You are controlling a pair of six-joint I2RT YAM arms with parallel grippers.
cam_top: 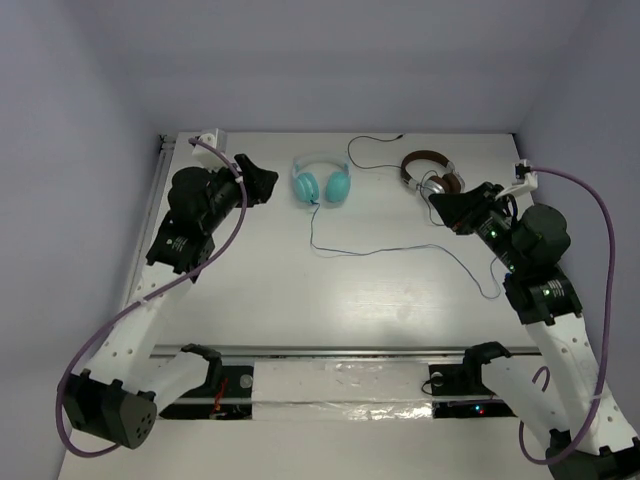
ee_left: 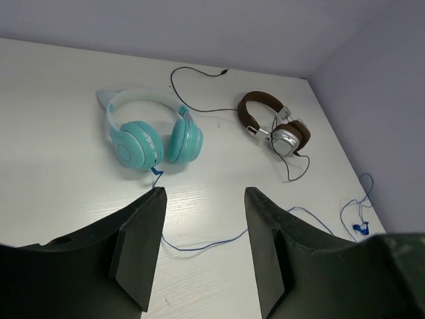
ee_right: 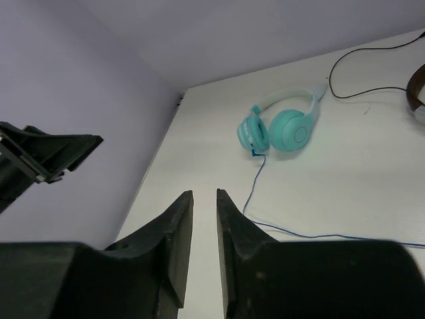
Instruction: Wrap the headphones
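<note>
The teal headphones lie flat at the back middle of the table, ear cups toward me, white-and-light-blue headband toward the wall. Their thin blue cable runs from the cups toward me, then right across the table. My left gripper hovers just left of the headphones, open and empty, with the cable off to its right. My right gripper hangs well to the right of them. In the right wrist view its gripper shows only a narrow gap, nothing in it, and the headphones lie far ahead.
Brown-and-silver headphones lie at the back right, just behind my right gripper, and their black cable loops along the back wall. The blue cable's end rests near the right edge. Purple walls close in three sides.
</note>
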